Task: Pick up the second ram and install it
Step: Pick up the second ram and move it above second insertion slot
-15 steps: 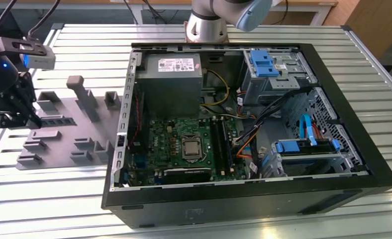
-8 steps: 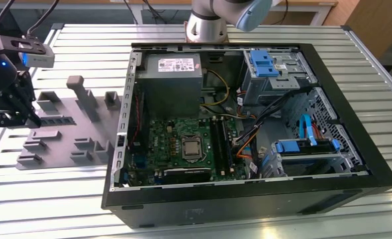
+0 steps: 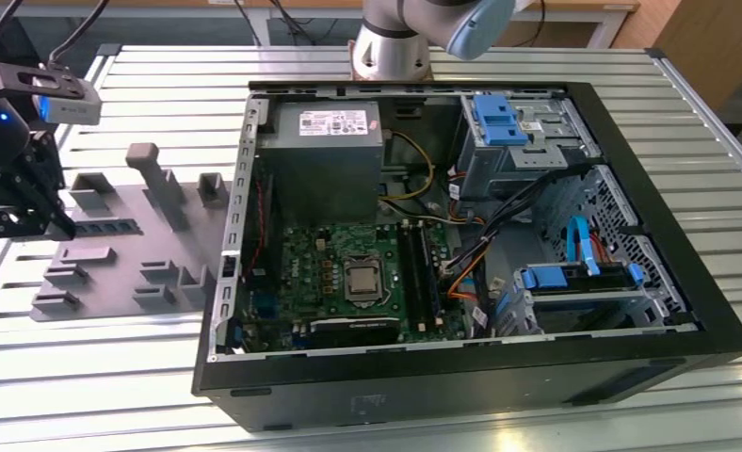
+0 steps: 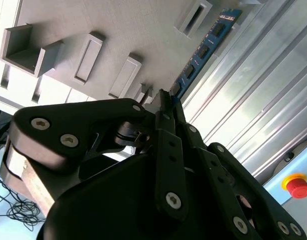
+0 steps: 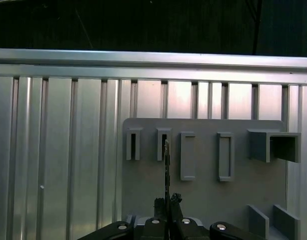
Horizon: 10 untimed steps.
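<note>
The slatted metal table runs under everything, and its near edge is cut off. On it lies the open black computer case, well away from the jaws toward the exterior view's right. The green motherboard lies flat inside the case. The arm's base stands behind the case, cropped at the top.

Directly below the jaws is the grey tray with its raised blocks and slots. In both wrist views part of it is cut off.

The gripper hangs over the tray's end farthest from the case. Much of its black body is lost past the exterior view's left edge. The jaws are drawn in narrow around the second ram, pinching it at the fingertips.

The blue stick runs out beyond the jaws over the tray. Its near end is hidden behind the fingers. In the first wrist view the stick shows edge-on above the gripper, so its chips cannot be seen. I cannot tell whether its lower edge touches the tray.

A red button sits off to one side of the jaws.
</note>
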Motion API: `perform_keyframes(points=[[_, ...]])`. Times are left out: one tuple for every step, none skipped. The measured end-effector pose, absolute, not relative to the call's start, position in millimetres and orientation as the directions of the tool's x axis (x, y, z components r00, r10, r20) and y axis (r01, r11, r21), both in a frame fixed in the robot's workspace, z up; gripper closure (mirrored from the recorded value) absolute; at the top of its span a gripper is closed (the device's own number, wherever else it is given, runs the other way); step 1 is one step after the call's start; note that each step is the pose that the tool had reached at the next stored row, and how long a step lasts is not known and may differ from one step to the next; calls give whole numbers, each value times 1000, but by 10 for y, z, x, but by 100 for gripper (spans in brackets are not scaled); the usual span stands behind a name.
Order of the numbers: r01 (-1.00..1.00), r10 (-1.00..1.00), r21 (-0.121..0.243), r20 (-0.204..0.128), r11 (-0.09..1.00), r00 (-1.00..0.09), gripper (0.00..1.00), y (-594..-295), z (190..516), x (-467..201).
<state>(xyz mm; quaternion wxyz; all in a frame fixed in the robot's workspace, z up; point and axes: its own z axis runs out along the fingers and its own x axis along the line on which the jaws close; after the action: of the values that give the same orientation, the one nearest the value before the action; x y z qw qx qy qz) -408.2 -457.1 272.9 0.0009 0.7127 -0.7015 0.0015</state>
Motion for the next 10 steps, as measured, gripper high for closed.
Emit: perform_keyframes(points=[[-1000, -1000, -1, 4, -16, 16, 86, -4571, 2733, -4082], [-1000, -1000, -1, 4, -16, 16, 86, -4571, 2739, -4082], [-1000, -1000, -1, 4, -16, 16, 86, -4571, 2744, -4082], [-1000, -1000, -1, 4, -16, 16, 86, -4571, 2749, -4082], [-1000, -1000, -1, 5, -16, 16, 86, -4571, 2754, -4082], [-1000, -1000, -1, 5, -16, 16, 86, -4571, 2764, -4082], [-1000, -1000, -1, 5, -16, 16, 86, -4570, 2770, -4082], [-1000, -1000, -1, 6, -16, 16, 86, -4570, 2778, -4082], [-1000, -1000, -1, 6, -16, 16, 86, -4570, 2784, -4082], [-1000, -1000, -1, 6, -16, 16, 86, -4571, 2789, -4082]])
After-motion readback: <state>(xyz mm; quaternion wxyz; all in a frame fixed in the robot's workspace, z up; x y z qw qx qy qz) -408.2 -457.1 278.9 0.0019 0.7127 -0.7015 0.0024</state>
